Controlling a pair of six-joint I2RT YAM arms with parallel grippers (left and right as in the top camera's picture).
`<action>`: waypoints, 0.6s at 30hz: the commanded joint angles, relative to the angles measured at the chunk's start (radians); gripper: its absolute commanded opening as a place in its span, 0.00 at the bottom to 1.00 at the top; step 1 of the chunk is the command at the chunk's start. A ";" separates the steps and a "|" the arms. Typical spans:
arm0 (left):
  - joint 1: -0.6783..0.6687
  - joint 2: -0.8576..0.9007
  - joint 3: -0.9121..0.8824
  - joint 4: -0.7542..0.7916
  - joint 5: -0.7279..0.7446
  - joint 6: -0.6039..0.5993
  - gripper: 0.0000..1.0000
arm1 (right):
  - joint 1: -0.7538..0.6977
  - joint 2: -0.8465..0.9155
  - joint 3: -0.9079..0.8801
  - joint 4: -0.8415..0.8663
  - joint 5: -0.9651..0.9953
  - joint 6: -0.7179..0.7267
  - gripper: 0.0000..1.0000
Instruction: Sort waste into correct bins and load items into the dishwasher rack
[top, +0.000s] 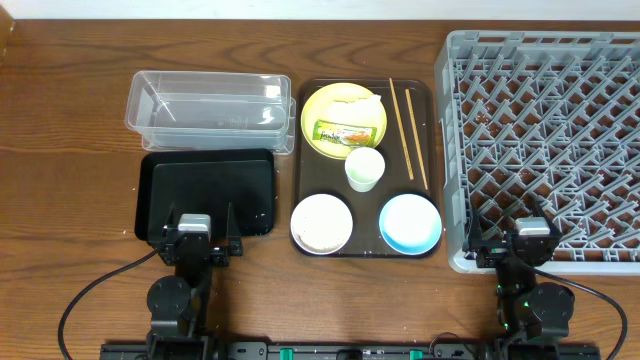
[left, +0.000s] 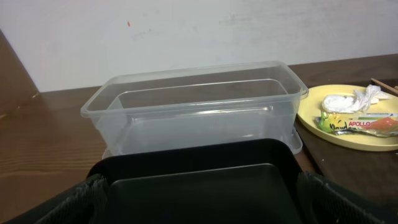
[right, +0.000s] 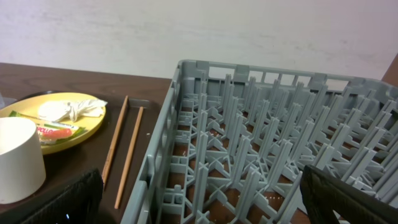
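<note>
Dark wooden tabletop (top: 60, 150) meets a white wall; the grey dishwasher rack (top: 545, 130) is cut off at the overhead's right edge, and each wrist view shows only blurred black finger edges in its bottom corners, set wide apart. So the left gripper (top: 199, 222) gapes over the near rim of the black tray (top: 205, 185), with the empty clear tub (top: 210, 110) behind it, and the right gripper (top: 531, 228) gapes at the rack's near wall. On the brown serving tray (top: 315, 175), the yellow plate (top: 325, 112) holds the wrapper (top: 350, 132) and napkin (top: 360, 98), 2 chopsticks (top: 400, 128) lie beside it, the white cup (top: 365, 168) stands just in front, the white bowl (top: 321, 223) holds pale rice and the light blue bowl (top: 410, 222) looks empty.
</note>
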 joint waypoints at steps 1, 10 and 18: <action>0.005 0.000 -0.012 -0.048 -0.035 -0.012 0.99 | -0.004 0.002 -0.001 -0.004 -0.011 -0.013 0.99; 0.005 0.000 -0.012 -0.040 -0.035 0.004 0.99 | -0.004 0.002 -0.001 0.001 -0.011 -0.013 0.99; 0.004 0.000 -0.012 -0.031 -0.035 0.012 0.99 | -0.004 0.002 -0.001 0.004 -0.011 -0.013 0.99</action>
